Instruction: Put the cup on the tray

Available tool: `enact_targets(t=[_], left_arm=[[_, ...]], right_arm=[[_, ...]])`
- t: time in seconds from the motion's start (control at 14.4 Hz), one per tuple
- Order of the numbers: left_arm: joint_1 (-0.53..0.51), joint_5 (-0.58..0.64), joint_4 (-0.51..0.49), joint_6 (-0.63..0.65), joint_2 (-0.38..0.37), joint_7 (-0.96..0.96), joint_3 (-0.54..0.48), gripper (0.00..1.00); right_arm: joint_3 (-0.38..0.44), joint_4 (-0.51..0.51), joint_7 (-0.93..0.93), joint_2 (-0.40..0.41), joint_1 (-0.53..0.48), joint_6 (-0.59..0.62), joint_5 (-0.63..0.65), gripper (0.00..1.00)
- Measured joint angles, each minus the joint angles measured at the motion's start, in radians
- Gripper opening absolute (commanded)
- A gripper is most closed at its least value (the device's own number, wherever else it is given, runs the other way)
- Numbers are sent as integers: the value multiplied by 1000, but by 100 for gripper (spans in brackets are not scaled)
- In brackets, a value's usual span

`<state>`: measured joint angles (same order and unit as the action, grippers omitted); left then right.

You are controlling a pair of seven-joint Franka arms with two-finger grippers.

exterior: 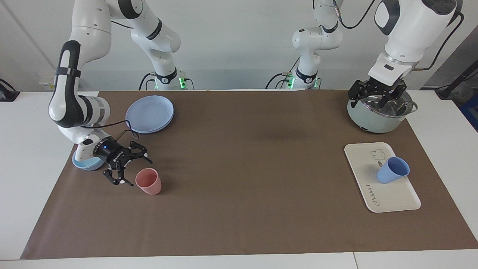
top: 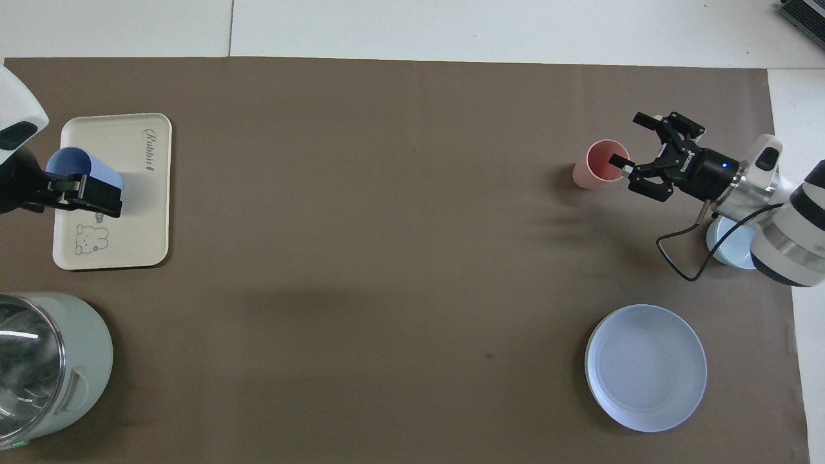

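Both sets of fingers are spread wide and holding nothing. The right gripper point(exterior: 123, 168) sits just beside the pink cup point(exterior: 148, 181), clear of it; the left gripper point(exterior: 377, 95) hangs high up near the tray point(exterior: 396, 196). The cup point(exterior: 392, 170) is already on the tray, upright, near the middle. I'd say the placing's done, so best to just lift away without bumping it. The pot, both cups and the blue plate point(exterior: 149, 113) all look empty.
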<state>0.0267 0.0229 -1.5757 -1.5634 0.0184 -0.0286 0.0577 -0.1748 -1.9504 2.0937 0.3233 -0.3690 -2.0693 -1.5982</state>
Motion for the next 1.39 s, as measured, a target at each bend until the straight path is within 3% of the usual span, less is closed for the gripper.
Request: enact_targets(t=[0.28, 0.48, 0.62, 0.83, 1.11, 1.39], left_arm=[[7, -25, -14, -9, -5, 0, -33, 100], [20, -25, -16, -16, -5, 0, -33, 99], [22, -25, -16, -25, -5, 0, -33, 100], [22, -25, -16, -49, -5, 0, -33, 96], [22, -4, -16, -66, -5, 0, -31, 100], [21, -3, -18, -65, -6, 0, -31, 100]], right_arm=[[-2, -5, -403, -167, 92, -234, 217, 100], [-3, -20, -650, -188, 186, -460, 414, 100], [-4, -26, -849, -184, 218, -530, 596, 100], [2, -22, -1196, -199, 214, -533, 933, 100], [-1, -19, -1665, -252, 214, -449, 1373, 100], [-9, 14, -1994, -302, 223, -243, 1609, 100]])
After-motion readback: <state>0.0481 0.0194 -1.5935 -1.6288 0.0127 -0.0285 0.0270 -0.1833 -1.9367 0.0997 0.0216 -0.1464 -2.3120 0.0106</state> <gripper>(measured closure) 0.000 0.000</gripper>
